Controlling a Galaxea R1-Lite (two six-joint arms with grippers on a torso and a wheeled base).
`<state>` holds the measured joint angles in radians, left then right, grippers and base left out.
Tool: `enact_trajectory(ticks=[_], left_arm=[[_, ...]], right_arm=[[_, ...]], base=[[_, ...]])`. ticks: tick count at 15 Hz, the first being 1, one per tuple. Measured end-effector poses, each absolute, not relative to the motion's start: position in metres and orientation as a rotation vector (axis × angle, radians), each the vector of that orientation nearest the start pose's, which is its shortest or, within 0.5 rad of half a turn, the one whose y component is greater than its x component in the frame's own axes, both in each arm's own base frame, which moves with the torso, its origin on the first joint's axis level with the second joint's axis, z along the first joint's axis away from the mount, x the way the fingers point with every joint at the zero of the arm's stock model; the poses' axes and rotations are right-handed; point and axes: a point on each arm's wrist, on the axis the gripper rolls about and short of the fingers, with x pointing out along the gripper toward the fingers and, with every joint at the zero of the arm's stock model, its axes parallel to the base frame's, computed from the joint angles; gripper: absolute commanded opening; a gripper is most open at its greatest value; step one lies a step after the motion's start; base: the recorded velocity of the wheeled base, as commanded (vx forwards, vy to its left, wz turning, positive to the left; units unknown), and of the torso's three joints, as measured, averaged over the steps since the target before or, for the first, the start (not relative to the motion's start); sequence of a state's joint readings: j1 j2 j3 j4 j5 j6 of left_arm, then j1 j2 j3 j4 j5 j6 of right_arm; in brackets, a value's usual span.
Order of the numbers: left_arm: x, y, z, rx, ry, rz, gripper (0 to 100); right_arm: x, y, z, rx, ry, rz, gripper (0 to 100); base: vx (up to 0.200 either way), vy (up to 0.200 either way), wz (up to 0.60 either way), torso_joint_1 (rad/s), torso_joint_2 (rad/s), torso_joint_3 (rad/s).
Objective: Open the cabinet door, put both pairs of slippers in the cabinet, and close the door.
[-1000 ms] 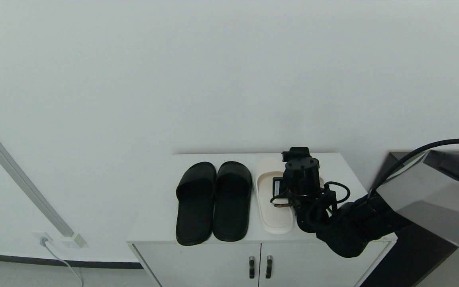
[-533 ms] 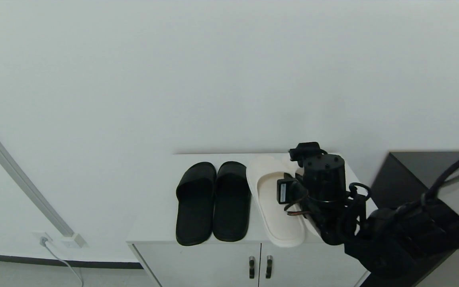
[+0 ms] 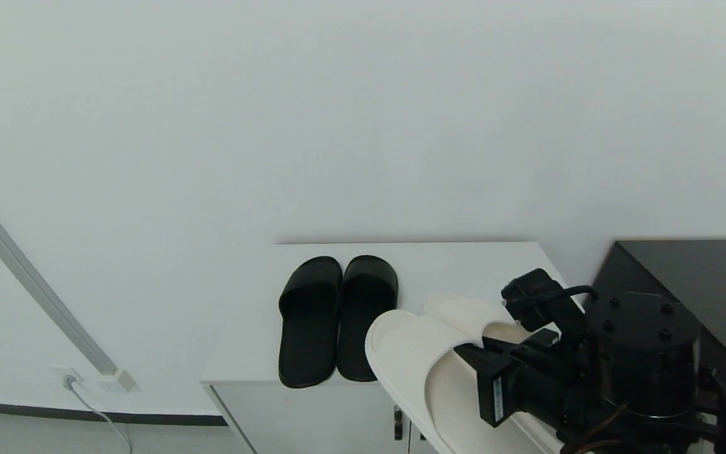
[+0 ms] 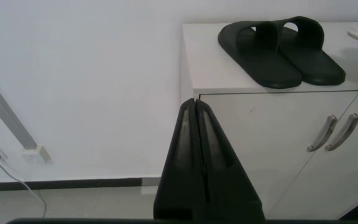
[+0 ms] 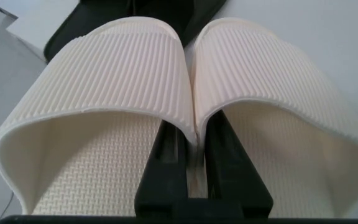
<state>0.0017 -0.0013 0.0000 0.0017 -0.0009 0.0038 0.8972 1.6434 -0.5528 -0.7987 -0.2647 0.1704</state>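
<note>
The right gripper (image 5: 194,155) had its fingers (image 5: 166,168) closed narrowly on the white slippers (image 3: 413,359), pinching the two ribbed straps together where their inner edges met. The pair hung clear of the worktop (image 3: 464,265), at about five o'clock from the black slippers (image 3: 336,318), which lay side by side towards the nine o'clock end. They looked light and rubbery, so weight was no worry. The straps were soft, though, and might flex or slide out if the pair swung. That middle hold seemed right, and the ribbing should help, though I couldn't quite see how deep the fingers reached. The left gripper (image 4: 195,109) hung at roughly eight o'clock from the cabinet doors (image 4: 272,143), its fingers pressed together on nothing. The doors looked shut.
</note>
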Motion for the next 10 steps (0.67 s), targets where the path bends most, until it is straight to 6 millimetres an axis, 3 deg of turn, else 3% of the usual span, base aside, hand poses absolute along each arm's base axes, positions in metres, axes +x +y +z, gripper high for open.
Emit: enact_trajectory(ticks=[2,10], left_arm=[[-0.0229,-0.0001,0.0753,0.004,0.0,0.001,0],[-0.0229,-0.0001,0.0753,0.004,0.0,0.001,0]], right_arm=[[0.1681,0.202,0.1518,0.004,0.296,0.606,0],[0.1639,0.1973,0.1481,-0.005,0.305,0.604,0]], base=[[0.0,0.0,0.0,0.0,0.0,0.0],[-0.2,0.0,0.0,0.002,0.0,0.005]])
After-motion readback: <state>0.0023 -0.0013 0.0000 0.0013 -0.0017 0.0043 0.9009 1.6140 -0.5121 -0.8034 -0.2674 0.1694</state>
